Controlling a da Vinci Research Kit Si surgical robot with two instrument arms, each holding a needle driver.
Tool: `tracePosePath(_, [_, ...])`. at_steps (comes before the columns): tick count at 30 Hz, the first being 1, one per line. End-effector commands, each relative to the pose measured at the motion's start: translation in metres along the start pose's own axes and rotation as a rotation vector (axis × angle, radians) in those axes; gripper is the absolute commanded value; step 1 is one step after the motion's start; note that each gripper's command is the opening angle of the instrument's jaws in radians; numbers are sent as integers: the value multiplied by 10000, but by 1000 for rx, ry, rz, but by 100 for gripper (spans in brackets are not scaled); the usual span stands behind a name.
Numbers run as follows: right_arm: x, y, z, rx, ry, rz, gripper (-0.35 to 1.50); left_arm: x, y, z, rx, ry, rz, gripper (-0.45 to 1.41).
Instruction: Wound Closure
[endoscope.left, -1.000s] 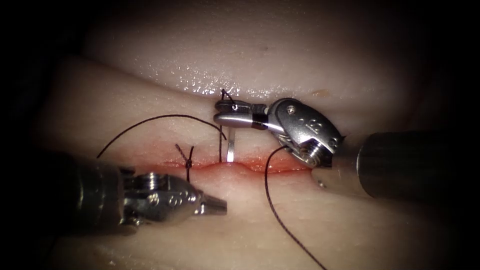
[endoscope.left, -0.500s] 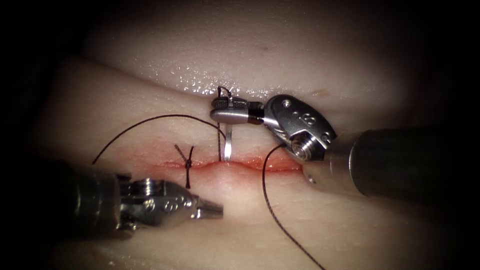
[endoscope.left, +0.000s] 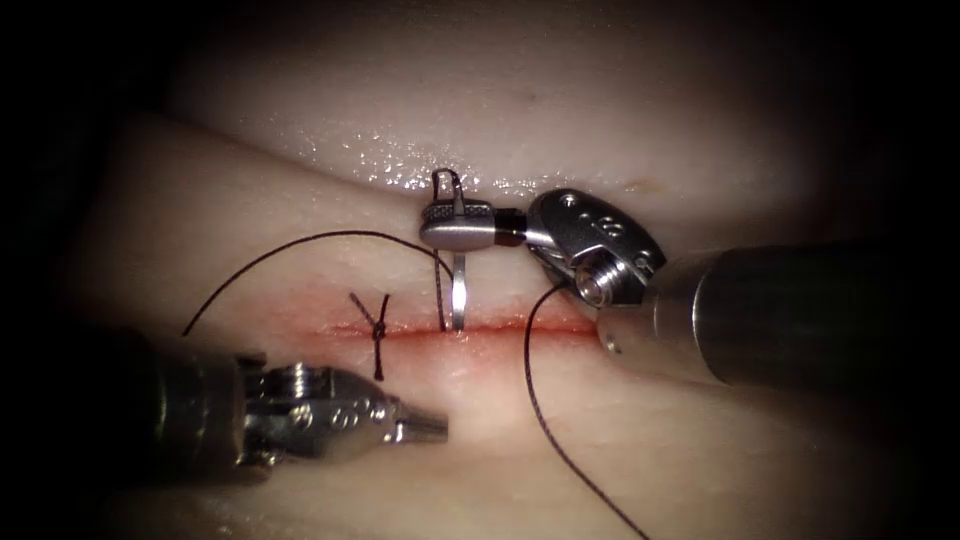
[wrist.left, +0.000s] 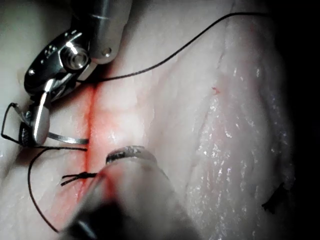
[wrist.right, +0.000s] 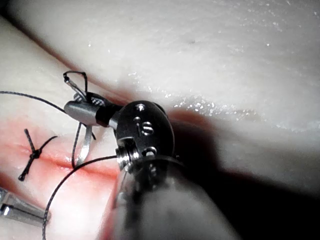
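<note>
My right tool (endoscope.left: 447, 224) reaches in from the right on the far side of the cut (endoscope.left: 520, 325). Its jaws are shut on the curved needle (endoscope.left: 458, 290) close to the tail end. The needle hangs down from the jaws and its point meets the cut's far lip, a little right of the tied knot (endoscope.left: 378, 326). I cannot tell how deep the point sits. Dark thread (endoscope.left: 535, 400) leaves the tail and loops over the tissue. My left tool (endoscope.left: 428, 428) lies on the near side, left of centre, shut and holding nothing. The wrist views show the needle (wrist.left: 67, 140) (wrist.right: 86, 142) at the cut.
Red fluid stains the cut line. One long thread strand (endoscope.left: 290, 250) arcs over the far left tissue, and another runs off toward the near right. A wet, raised fold of tissue (endoscope.left: 400, 170) lies behind the right tool. The knot's cut ends (endoscope.left: 360, 300) stick up.
My right tool has shifted left and rolled. The bulge at the cut has flattened. My left tool has drifted slightly lower.
</note>
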Motion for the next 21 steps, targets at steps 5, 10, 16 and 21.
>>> tracePosePath(5, [-4,3,10,0,-1,36,-35,0,3,11,1,0,-1,-45])
tracePosePath(10, [-3,4,10,-27,5,80,-35,0,4,11,-2,1,-7,-45])
tracePosePath(16, [-6,0,12,-51,-8,96,-35,0,5,10,-1,0,-7,-45])
tracePosePath(21, [-6,-3,16,-112,-48,118,-35,-1,5,10,1,9,-14,-45])
